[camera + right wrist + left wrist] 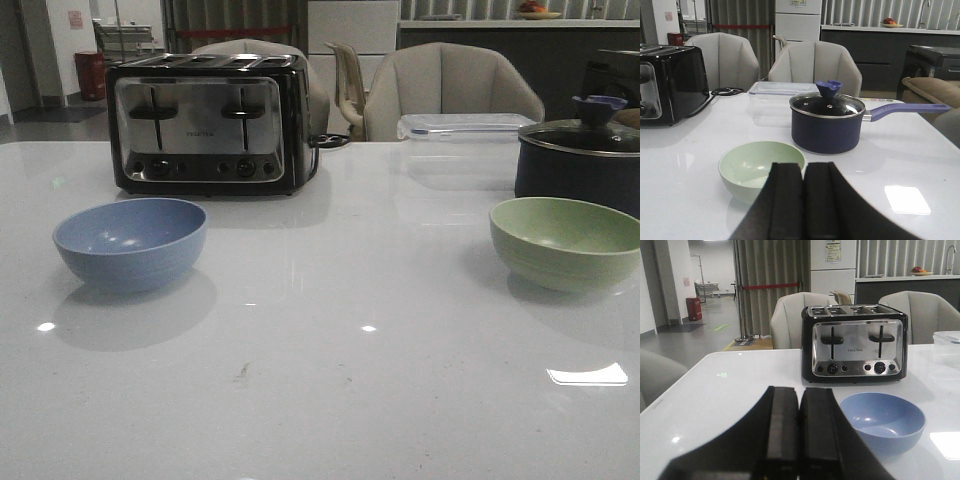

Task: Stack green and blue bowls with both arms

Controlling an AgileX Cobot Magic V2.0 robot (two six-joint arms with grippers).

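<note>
While both grippers are closed tight – left gripper [799,440] hangs near the blue bowl [882,421]. Right gripper [803,200] hangs near the green bowl [761,167] – holding nothing.

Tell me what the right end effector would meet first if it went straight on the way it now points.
Most likely the green bowl, which sits just ahead of the shut right end effector. Behind the bowl stands the dark lidded saucepan. Depth is hard to judge from the wrist view.

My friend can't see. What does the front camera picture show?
A blue bowl sits left and a green bowl right on a white table, far apart. Behind are a toaster, a lidded pot and a clear container.
</note>
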